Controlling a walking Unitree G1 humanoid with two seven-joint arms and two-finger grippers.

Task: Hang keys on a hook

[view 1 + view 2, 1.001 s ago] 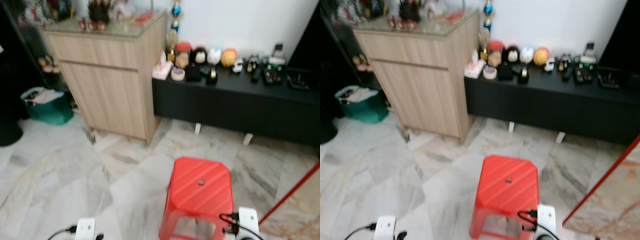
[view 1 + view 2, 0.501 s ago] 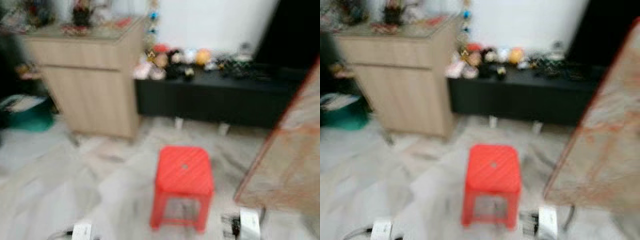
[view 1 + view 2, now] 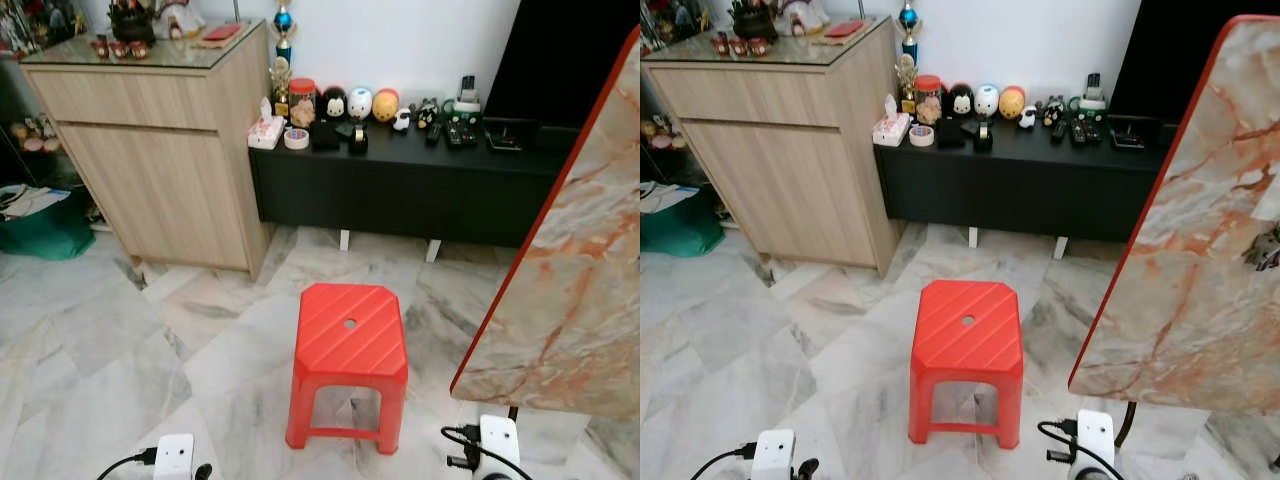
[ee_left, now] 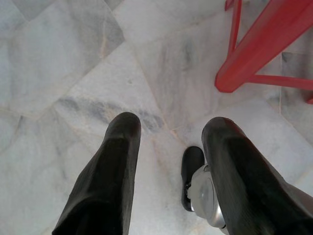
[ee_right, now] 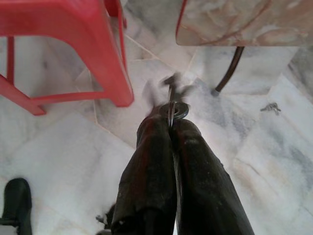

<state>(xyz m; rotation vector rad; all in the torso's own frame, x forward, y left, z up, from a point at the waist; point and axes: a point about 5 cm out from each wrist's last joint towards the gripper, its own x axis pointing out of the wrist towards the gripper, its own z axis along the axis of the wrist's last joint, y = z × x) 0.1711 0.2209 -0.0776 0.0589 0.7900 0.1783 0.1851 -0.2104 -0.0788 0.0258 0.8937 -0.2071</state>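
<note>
In the right wrist view my right gripper (image 5: 169, 122) is shut on a metal key ring, and the blurred keys (image 5: 172, 96) stick out past the fingertips above the marble floor. It hangs low, between the red plastic stool (image 5: 63, 29) and the marble-topped table (image 5: 234, 22). My left gripper (image 4: 168, 128) is open with nothing between its fingers, pointing down at the floor beside the stool's leg (image 4: 259, 54). Both arms' white wrist units (image 3: 497, 440) show at the bottom of the eye views.
The red stool (image 3: 349, 335) stands mid-floor. A red-edged marble table (image 3: 1200, 240) fills the right, with a small grey metal object (image 3: 1262, 248) on it. A wooden cabinet (image 3: 160, 150) and a black low console (image 3: 420, 175) with trinkets line the far wall. A green bin (image 3: 40, 220) sits far left.
The camera has swung to the right and steadied after a blurred stretch. The marble table has come into view on the right and the stool now sits nearer the middle.
</note>
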